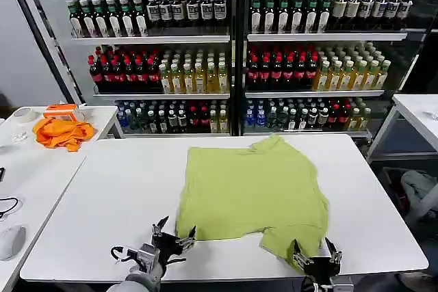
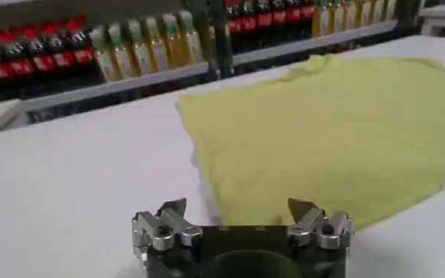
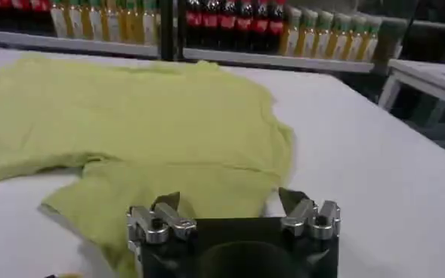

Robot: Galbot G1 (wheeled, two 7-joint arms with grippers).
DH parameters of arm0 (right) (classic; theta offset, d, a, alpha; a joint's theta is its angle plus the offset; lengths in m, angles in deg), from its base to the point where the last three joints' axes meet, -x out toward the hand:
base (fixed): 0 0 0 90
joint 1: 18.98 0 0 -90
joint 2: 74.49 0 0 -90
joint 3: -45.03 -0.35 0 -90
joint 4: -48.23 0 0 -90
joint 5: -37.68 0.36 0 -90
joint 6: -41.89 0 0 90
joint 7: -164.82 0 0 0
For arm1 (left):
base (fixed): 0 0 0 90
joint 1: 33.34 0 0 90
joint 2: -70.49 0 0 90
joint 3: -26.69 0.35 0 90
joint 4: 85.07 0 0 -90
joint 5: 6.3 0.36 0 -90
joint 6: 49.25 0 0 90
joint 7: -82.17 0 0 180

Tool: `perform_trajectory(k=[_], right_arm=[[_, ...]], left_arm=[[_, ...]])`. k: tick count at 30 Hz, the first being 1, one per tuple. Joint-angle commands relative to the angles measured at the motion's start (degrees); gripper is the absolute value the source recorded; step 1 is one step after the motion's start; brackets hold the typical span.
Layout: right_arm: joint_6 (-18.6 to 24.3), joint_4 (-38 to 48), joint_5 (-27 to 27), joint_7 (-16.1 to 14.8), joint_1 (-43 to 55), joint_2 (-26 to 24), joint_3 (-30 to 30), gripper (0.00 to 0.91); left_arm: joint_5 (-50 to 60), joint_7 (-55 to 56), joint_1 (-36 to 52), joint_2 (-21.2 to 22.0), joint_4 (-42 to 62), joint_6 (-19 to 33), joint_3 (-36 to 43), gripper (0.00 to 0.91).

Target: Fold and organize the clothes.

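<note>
White smooth table (image 1: 102, 196) holds the lime yellow-green soft T-shirt (image 1: 253, 189), spread flat near the middle. Left gripper (image 1: 172, 240) waits released by its near-left corner; right gripper (image 1: 317, 256), also spread, over the near sleeve. Behind, shelves of bottles (image 1: 205, 66); orange cloth (image 1: 63, 132) on a side table

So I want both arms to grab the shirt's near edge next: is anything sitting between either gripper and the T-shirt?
Nothing visible. The open left gripper is at the T-shirt's near-left corner; the open right gripper is already at the near sleeve.
</note>
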Motion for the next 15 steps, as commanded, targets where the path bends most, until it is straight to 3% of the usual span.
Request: perform_trajectory(k=[1,15], right_arm=[[-1.0,-0.7,-0.1,-0.2,-2.3,0.8,0.5,0.0],[-2.9,-1.2,5.8,1.2,-2.3,0.2,1.1,0.0]], left_arm=[[1.4,-0.3,-0.1,0.2,1.4,-2.0,1.2,0.02],[0.7,-0.7,-2.1,0.7,0.4,-2.0,0.4,0.02]])
